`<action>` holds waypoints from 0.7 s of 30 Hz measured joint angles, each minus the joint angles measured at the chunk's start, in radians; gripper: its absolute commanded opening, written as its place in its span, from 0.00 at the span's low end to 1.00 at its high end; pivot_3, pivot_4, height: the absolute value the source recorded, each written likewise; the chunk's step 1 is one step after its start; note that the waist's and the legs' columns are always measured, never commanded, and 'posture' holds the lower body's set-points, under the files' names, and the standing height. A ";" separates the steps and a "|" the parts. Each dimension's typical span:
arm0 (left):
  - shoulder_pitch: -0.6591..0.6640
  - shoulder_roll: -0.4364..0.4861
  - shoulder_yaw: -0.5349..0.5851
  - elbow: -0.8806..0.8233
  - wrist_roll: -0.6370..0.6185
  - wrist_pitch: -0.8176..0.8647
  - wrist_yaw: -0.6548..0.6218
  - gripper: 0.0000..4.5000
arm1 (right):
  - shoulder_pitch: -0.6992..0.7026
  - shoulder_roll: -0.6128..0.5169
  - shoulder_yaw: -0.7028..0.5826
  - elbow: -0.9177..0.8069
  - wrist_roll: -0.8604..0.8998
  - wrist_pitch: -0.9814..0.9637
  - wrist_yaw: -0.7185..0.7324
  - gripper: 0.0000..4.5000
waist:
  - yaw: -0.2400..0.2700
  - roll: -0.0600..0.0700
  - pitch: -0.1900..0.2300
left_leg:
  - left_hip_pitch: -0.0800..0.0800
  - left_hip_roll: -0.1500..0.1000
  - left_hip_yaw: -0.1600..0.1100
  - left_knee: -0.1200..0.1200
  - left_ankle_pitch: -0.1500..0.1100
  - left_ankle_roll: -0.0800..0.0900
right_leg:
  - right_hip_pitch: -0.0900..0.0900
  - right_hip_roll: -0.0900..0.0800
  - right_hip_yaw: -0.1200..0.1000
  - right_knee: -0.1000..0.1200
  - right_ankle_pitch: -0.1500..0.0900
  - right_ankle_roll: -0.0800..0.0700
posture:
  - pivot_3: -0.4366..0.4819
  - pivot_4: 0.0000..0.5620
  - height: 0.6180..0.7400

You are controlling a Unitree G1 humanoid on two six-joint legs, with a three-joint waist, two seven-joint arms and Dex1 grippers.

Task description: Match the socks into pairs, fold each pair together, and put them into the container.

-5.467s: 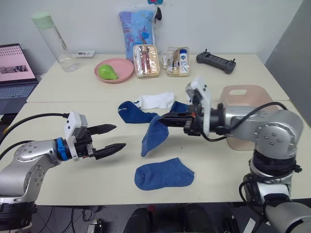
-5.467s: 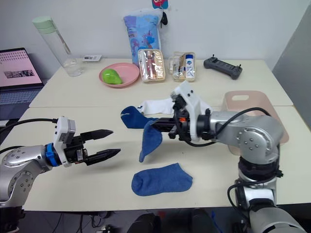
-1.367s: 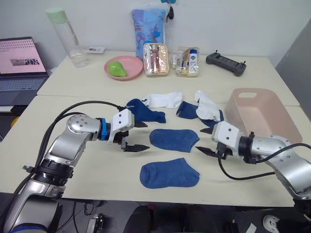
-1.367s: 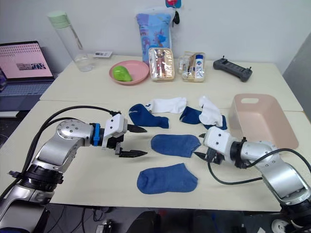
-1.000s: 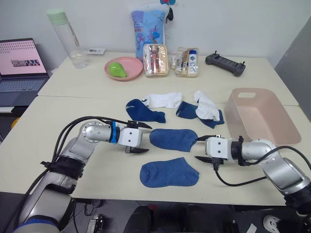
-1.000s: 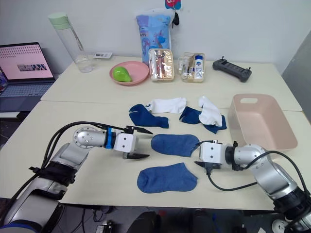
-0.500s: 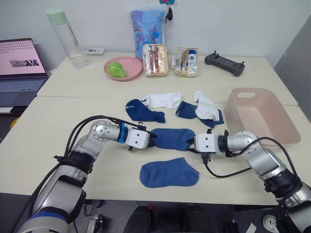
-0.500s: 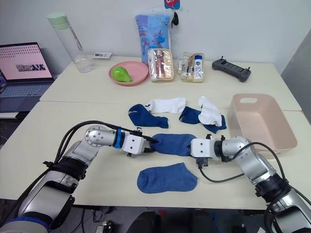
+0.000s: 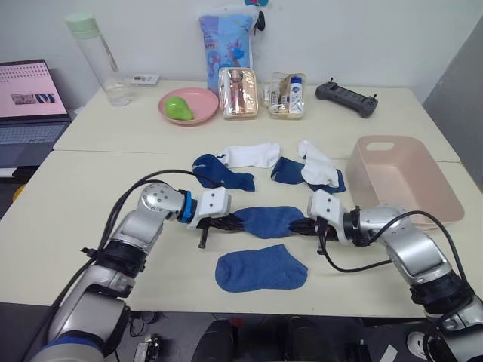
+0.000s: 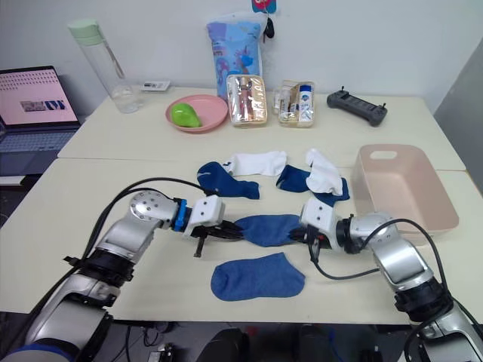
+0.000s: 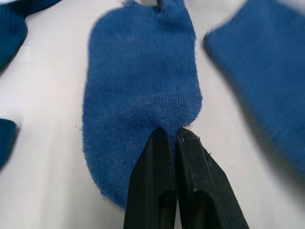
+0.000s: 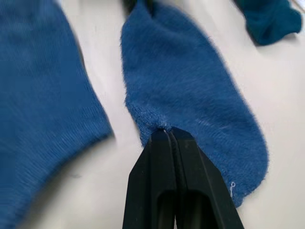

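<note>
A royal blue sock (image 9: 268, 221) lies across the middle of the table. My left gripper (image 9: 235, 220) is shut on its left end and my right gripper (image 9: 303, 225) is shut on its right end. In the wrist views the pinched edges show at the left fingertips (image 11: 177, 134) and the right fingertips (image 12: 164, 136). A second blue sock (image 9: 260, 270) lies flat just in front. Behind lie a blue sock (image 9: 219, 172), a white sock (image 9: 253, 154), another blue sock (image 9: 285, 170) and a white sock (image 9: 317, 164) on top of it. The pink container (image 9: 404, 181) stands at the right.
Along the table's back stand a clear bottle (image 9: 98, 56), a round pink bowl (image 9: 187, 105) with a green thing in it, a blue bag (image 9: 226, 41), two clear pouches (image 9: 238, 92) and a black controller (image 9: 346, 89). A laptop (image 9: 26, 98) sits at the far left.
Both grippers have moved in from either side and shut on the ends of the middle blue sock. The sock is now slightly bunched between them.
</note>
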 measured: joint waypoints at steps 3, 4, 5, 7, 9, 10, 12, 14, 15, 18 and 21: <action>0.002 0.057 0.053 -0.120 -0.108 0.252 -0.016 0.00 | -0.002 0.004 -0.084 -0.086 0.123 0.220 -0.038 0.00 | -0.001 0.000 0.000 | 0.001 0.000 0.000 0.000 0.000 0.000 | 0.001 0.000 0.000 0.000 0.000 0.000 | 0.48 0.27 0.94; 0.002 0.063 0.066 -0.147 -0.137 0.320 -0.014 0.00 | -0.003 0.009 -0.103 -0.102 0.159 0.284 -0.051 0.00 | -0.001 0.000 0.000 | 0.001 0.000 0.000 0.000 0.000 0.000 | 0.001 0.000 0.000 0.000 0.000 0.000 | 0.48 0.27 0.94; 0.001 0.073 0.077 -0.174 -0.182 0.416 -0.013 0.00 | -0.008 0.024 -0.132 -0.115 0.209 0.379 -0.066 0.00 | -0.001 0.000 0.000 | 0.001 0.000 0.000 0.000 0.000 0.000 | 0.001 0.000 0.000 0.000 0.000 0.000 | 0.48 0.27 0.94; 0.000 0.114 0.081 -0.220 -0.262 0.601 -0.033 0.00 | -0.040 0.072 -0.194 -0.120 0.295 0.571 -0.104 0.00 | -0.007 0.000 0.000 | 0.000 0.000 0.000 0.000 0.000 0.000 | 0.000 0.000 0.000 0.000 0.000 0.000 | 0.48 0.27 0.94; -0.005 0.141 0.080 -0.237 -0.309 0.739 -0.044 0.00 | -0.083 0.108 -0.246 -0.113 0.339 0.714 -0.152 0.00 | -0.015 0.001 0.001 | 0.001 0.000 0.000 -0.001 0.000 0.000 | 0.000 0.000 0.000 0.000 0.000 0.000 | 0.48 0.27 0.94; -0.020 0.141 0.071 -0.225 -0.318 0.822 -0.030 0.00 | -0.115 0.146 -0.281 -0.091 0.345 0.778 -0.196 0.00 | -0.019 0.001 0.001 | 0.001 0.000 0.000 -0.001 0.000 0.000 | 0.000 0.001 0.000 0.001 0.000 0.000 | 0.48 0.27 0.94; -0.046 0.125 0.047 -0.175 -0.315 0.908 0.008 0.00 | -0.155 0.220 -0.324 -0.047 0.335 0.847 -0.275 0.00 | -0.019 0.001 0.000 | 0.002 0.000 0.000 -0.001 0.000 0.000 | 0.000 0.001 0.000 0.002 0.000 0.000 | 0.48 0.27 0.94; -0.063 0.086 0.031 -0.109 -0.304 0.940 0.046 0.00 | -0.170 0.262 -0.345 -0.006 0.314 0.881 -0.339 0.00 | -0.018 0.001 0.000 | 0.001 0.000 0.000 -0.001 0.000 0.000 | 0.000 0.001 0.000 0.002 0.000 0.000 | 0.48 0.27 0.94; -0.076 0.059 0.028 -0.061 -0.291 0.938 0.069 0.00 | -0.177 0.276 -0.346 0.020 0.302 0.881 -0.369 0.00 | -0.017 0.001 0.001 | 0.001 -0.001 0.000 0.000 0.000 0.000 | -0.001 0.001 0.000 0.002 0.000 0.000 | 0.48 0.27 0.94; -0.145 -0.047 0.022 0.129 -0.232 0.875 0.149 0.00 | -0.214 0.316 -0.325 0.110 0.241 0.825 -0.459 0.00 | -0.018 0.001 0.000 | 0.000 -0.001 0.002 0.000 0.000 0.000 | -0.002 0.000 0.002 0.002 0.000 0.000 | 0.48 0.27 0.94; -0.211 -0.103 0.023 0.268 -0.189 0.794 0.195 0.00 | -0.238 0.320 -0.292 0.170 0.199 0.742 -0.509 0.00 | -0.021 0.001 0.000 | -0.002 -0.001 0.004 0.000 0.000 0.000 | -0.006 0.000 0.003 0.004 0.000 0.000 | 0.48 0.27 0.94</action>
